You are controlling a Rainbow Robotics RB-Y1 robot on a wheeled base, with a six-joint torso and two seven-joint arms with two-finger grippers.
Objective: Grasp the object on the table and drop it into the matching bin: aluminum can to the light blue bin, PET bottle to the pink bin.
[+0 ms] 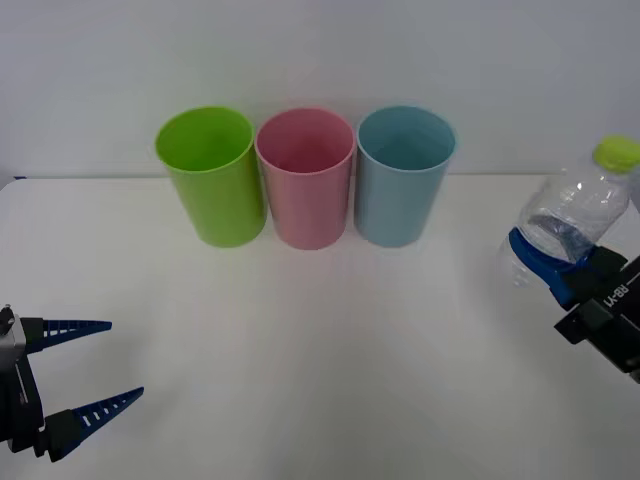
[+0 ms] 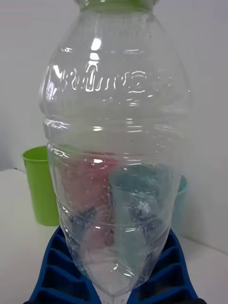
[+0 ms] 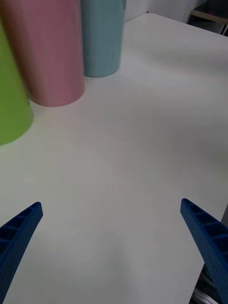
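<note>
A small clear PET bottle [image 1: 574, 215] with a yellow-green cap is held above the white table [image 1: 320, 340] at the far right, tilted, with my right gripper [image 1: 548, 262] shut on its lower body. Up close, the bottle [image 2: 114, 142] sits between blue fingers [image 2: 57, 275]. The pink bin [image 1: 306, 177] stands in the middle of the row at the back, with the light blue bin [image 1: 404, 175] on its right. My left gripper [image 1: 85, 368] hovers open at the near left, nothing between its fingers [image 3: 19, 232].
A lime green bin [image 1: 211, 175] stands left of the pink one. All three bins are upright and touching or nearly so, close to the table's back edge and the white wall. Bare tabletop lies between the bins and both grippers.
</note>
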